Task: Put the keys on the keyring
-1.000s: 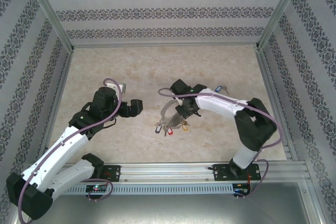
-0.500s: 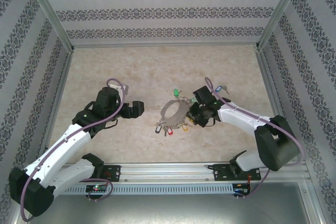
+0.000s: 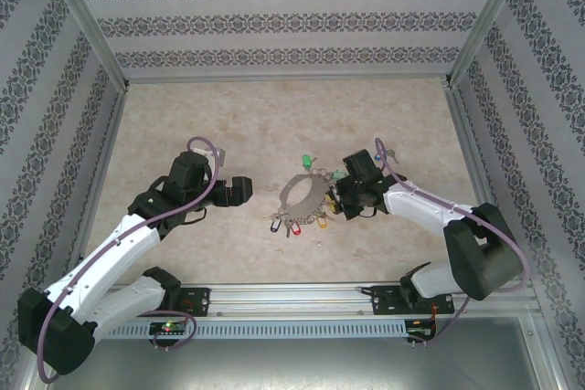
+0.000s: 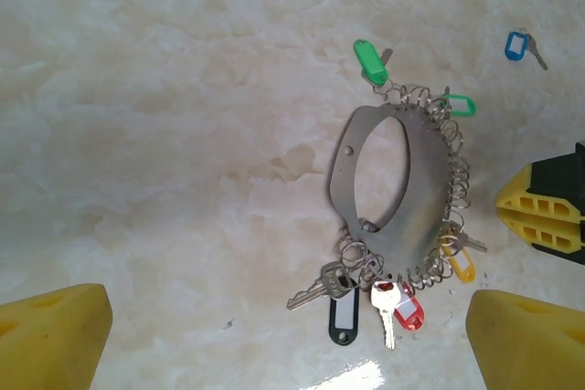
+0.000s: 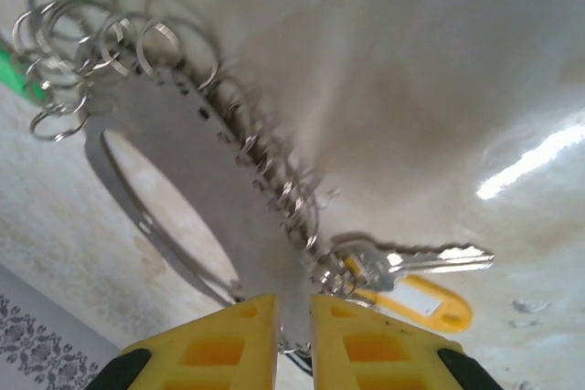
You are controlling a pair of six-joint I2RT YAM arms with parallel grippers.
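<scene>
The keyring [image 3: 306,196] is a flat grey metal oval lying mid-table, its rim lined with small wire rings. Keys hang from it with a black tag [image 4: 343,319], a red tag [image 4: 409,312], a yellow tag [image 5: 416,303] and green tags [image 4: 370,61]. One blue-tagged key [image 4: 517,45] lies loose, apart from the ring. My right gripper [image 5: 294,303] is nearly shut on nothing, just off the keyring's right edge. My left gripper [image 3: 239,189] hovers open to the left of the ring, and its yellow fingers [image 4: 50,335] hold nothing.
The marbled tabletop [image 3: 228,116] is bare behind and to the left of the ring. Patterned walls and a metal frame [image 3: 91,34] close in the workspace on three sides. The rail [image 3: 292,297] with the arm bases runs along the near edge.
The right arm has swung from over the ring to its right side, uncovering the green-tagged keys, and now hovers beside the ring's edge. The left arm has barely moved.
</scene>
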